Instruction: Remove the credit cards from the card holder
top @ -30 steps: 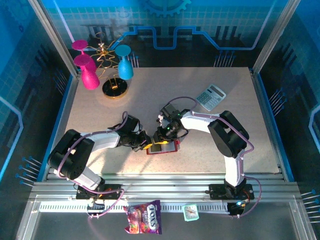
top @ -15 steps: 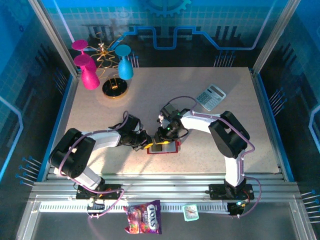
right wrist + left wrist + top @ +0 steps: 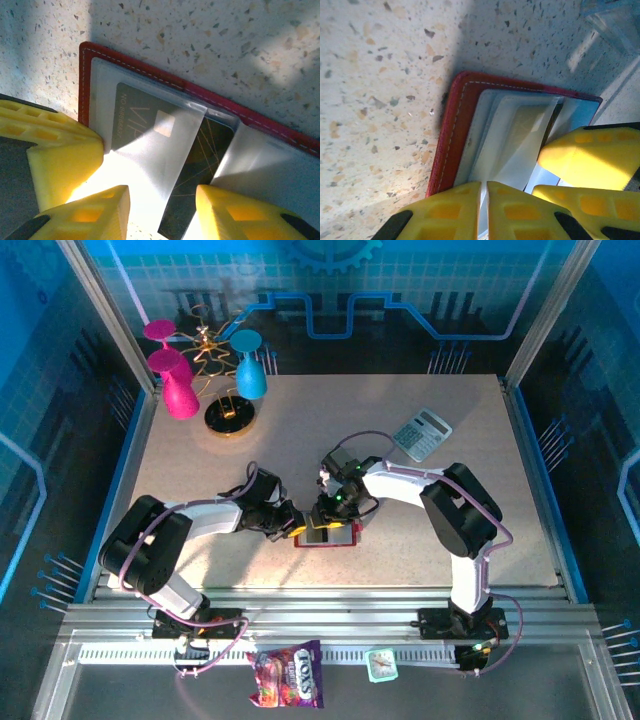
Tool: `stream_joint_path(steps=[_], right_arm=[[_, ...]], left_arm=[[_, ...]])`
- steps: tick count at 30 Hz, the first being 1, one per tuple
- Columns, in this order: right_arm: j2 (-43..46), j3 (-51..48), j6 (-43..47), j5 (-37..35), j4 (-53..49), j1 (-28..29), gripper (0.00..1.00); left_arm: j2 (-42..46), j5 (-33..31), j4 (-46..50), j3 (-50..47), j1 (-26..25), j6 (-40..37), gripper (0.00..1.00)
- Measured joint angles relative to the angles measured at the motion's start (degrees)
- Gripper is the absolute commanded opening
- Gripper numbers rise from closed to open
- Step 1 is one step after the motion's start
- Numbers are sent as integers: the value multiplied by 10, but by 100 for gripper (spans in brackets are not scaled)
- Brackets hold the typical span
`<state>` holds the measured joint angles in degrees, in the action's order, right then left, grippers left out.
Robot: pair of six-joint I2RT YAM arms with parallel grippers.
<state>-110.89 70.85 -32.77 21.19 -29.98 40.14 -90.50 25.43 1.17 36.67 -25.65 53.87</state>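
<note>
The red card holder (image 3: pixel 336 536) lies open on the table between both arms, its grey inner pockets (image 3: pixel 505 135) facing up. My left gripper (image 3: pixel 484 187) is pinched shut on the thin edge of a pocket sheet at the holder's left side (image 3: pixel 291 527). A dark credit card (image 3: pixel 212 150) with "VIP" lettering and gold lines sits partly under a clear pocket flap (image 3: pixel 165 150). My right gripper (image 3: pixel 162 215) stands open, one finger on each side of that card's lower end (image 3: pixel 326 514). Other cards are hidden.
A grey calculator (image 3: pixel 422 432) lies at the back right. Pink goblets (image 3: pixel 178 390), a teal goblet (image 3: pixel 249 370) and a gold stand (image 3: pixel 230 418) stand at the back left. A candy bag (image 3: pixel 287 676) lies in front of the arm bases.
The right gripper's jaws have spread a little wider over the card. The left gripper keeps its pinch, and the holder has barely shifted.
</note>
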Motion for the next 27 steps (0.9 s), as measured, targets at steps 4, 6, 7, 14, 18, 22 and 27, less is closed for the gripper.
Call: stream_joint_path(steps=[4,6,7,14,18,22,27], right_arm=[[11,-6,-4,1,4,-1,43],[19,-16,-9,4,12,-1,40],[23,-23,-13,8,18,-2,38],[38,-73,-43,46,65,-24,34],[40,-93,-56,59,90,-32,30],[42,-106,-65,69,109,-36,29],[42,-113,-70,77,123,-40,27]], left_arm=[[0,0,1,1,0,0,13],[0,0,7,5,0,-1,14],[0,-1,12,9,0,-2,13],[0,-1,50,38,0,-20,12],[0,-3,73,53,-2,-35,7],[-7,-5,89,65,-8,-47,3],[-25,-5,100,69,-12,-56,2]])
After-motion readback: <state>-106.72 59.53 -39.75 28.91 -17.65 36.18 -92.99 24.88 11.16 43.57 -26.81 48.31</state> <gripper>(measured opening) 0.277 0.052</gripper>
